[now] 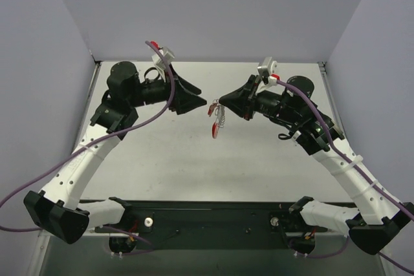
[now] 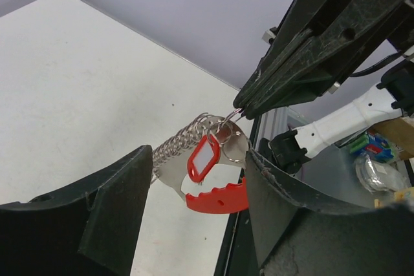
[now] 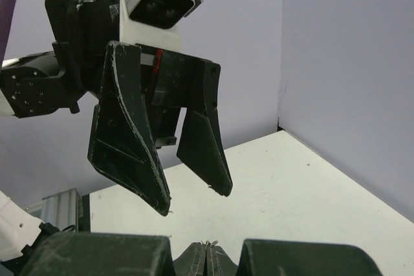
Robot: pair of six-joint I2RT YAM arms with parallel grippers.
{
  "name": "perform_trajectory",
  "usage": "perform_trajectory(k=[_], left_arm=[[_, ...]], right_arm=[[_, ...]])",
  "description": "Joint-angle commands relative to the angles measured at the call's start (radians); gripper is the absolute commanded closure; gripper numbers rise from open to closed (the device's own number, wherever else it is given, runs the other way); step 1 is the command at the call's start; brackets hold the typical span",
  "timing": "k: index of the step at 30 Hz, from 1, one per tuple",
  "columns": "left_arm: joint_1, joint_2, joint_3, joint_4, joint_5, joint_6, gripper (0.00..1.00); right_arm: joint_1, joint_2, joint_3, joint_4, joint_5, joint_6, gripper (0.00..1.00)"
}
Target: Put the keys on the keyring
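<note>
The keyring [image 2: 220, 200], a red curved loop with a coil of silver wire [image 2: 176, 145], hangs in mid-air above the table. The key's red oblong tag [image 2: 204, 158] dangles with it from thin wire rings at the top. My right gripper [image 2: 242, 105] is shut on those rings and holds the bunch up. In the top view the bunch [image 1: 219, 119] hangs just below the right gripper [image 1: 223, 103]. My left gripper [image 1: 199, 103] faces it from the left, open, its fingertips just short of the bunch and touching nothing. The right wrist view shows its own fingertips [image 3: 208, 251] pressed together; the bunch is hidden there.
The white table [image 1: 259, 159] lies below both arms, walled by pale panels on three sides. The black base rail [image 1: 213, 214] runs along the near edge. Purple cables [image 1: 129, 127] trail from both wrists.
</note>
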Motion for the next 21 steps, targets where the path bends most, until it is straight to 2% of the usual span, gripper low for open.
perform_trajectory(k=[1, 2, 7, 13, 21], left_arm=[[0.000, -0.027, -0.027, 0.081, -0.008, -0.008, 0.25], [-0.003, -0.033, -0.022, 0.054, -0.035, -0.002, 0.20], [-0.061, -0.108, -0.013, -0.072, -0.267, 0.063, 0.18], [-0.239, -0.103, 0.057, -0.244, -0.565, 0.109, 0.17], [-0.373, -0.048, 0.091, -0.317, -0.722, 0.146, 0.16]], right_arm=[[0.000, -0.024, 0.027, 0.104, -0.010, 0.012, 1.00], [0.000, -0.023, 0.028, 0.106, -0.002, 0.014, 1.00], [0.001, 0.000, 0.041, 0.096, 0.033, 0.026, 1.00], [0.004, 0.022, 0.044, 0.093, 0.085, 0.034, 1.00], [0.006, 0.040, 0.059, 0.073, 0.142, 0.045, 1.00]])
